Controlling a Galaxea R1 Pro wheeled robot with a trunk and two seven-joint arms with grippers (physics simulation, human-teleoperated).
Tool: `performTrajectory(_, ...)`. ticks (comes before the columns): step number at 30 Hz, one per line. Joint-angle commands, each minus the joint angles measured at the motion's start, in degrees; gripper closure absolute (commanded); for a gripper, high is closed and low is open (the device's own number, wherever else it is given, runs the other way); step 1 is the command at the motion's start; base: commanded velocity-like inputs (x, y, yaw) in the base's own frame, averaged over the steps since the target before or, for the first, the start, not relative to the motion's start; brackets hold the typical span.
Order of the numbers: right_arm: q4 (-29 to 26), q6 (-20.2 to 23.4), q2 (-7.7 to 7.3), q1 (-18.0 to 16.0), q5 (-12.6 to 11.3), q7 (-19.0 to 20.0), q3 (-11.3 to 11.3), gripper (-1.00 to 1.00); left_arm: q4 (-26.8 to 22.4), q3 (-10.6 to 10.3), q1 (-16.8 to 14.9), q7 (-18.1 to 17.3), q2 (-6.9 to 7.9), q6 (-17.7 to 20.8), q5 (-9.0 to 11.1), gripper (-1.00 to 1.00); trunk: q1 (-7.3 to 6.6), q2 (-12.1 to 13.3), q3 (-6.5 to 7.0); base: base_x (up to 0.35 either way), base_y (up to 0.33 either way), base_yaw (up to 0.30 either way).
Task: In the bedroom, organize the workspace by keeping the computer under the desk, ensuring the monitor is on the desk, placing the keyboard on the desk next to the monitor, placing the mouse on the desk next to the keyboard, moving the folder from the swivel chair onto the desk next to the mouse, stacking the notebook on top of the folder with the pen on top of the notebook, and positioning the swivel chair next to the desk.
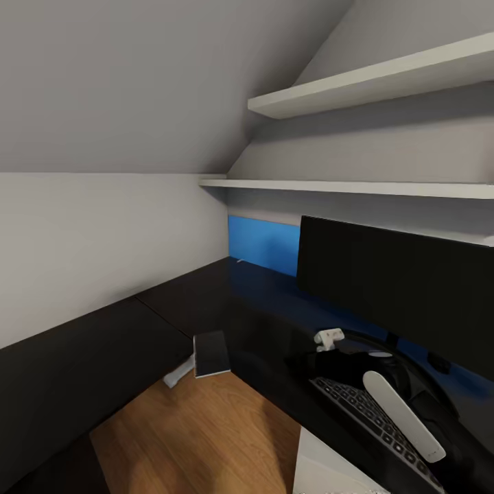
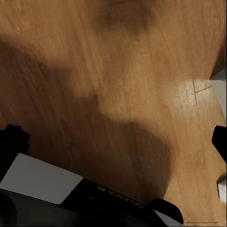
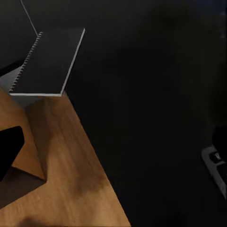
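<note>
The right gripper (image 1: 328, 337) is hovering over the black counter (image 1: 261, 329), just in front of the monitor (image 1: 405, 288) and over the left end of the keyboard (image 1: 363, 412); whether it is clenched or released I cannot tell. The notebook (image 1: 211, 353) is lying to its left at the counter's inner corner edge, overhanging the floor (image 1: 199, 439), spiral spine running away from the robot. The right arm looks nearer.
</note>
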Motion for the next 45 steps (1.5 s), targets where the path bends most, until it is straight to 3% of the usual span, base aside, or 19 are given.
performTrajectory(1,-0.05,-1.91,-0.89,0.36,4.25,0.55,2.27,-1.0,-0.27,-0.3,-0.29,0.62,-0.04,1.62,1.44,-1.0,0.0,-0.03,-0.02,-0.096,-0.067,-0.283)
performTrajectory(5,-0.05,-4.93,-0.86,0.48,7.07,0.92,4.93,-1.0,-0.29,-0.64,-0.39,0.68,-0.19,2.09,1.37,-1.0,0.0,-0.03,0.12,-0.195,-0.15,-0.283)
performTrajectory(18,-0.05,-5.28,-0.96,0.35,7.41,0.97,5.29,-1.0,-0.26,-0.72,-0.4,0.75,-0.21,1.97,1.28,-1.0,0.0,-0.03,0.56,-0.227,-0.234,-0.283)
performTrajectory(30,-0.05,-5.59,-1.15,0.34,7.44,0.85,5.1,-1.0,-0.29,-0.5,-0.4,0.86,-0.12,1.82,1.31,-1.0,0.0,-0.03,0.96,-0.054,-0.315,-0.283)
performTrajectory(45,-0.05,-5.54,-0.61,0.62,7.42,0.71,5.38,-1.0,-0.2,-0.01,-0.4,0.65,0.13,1.86,2.05,-1.0,0.0,-0.03,1.38,-0.032,-0.085,-0.234)
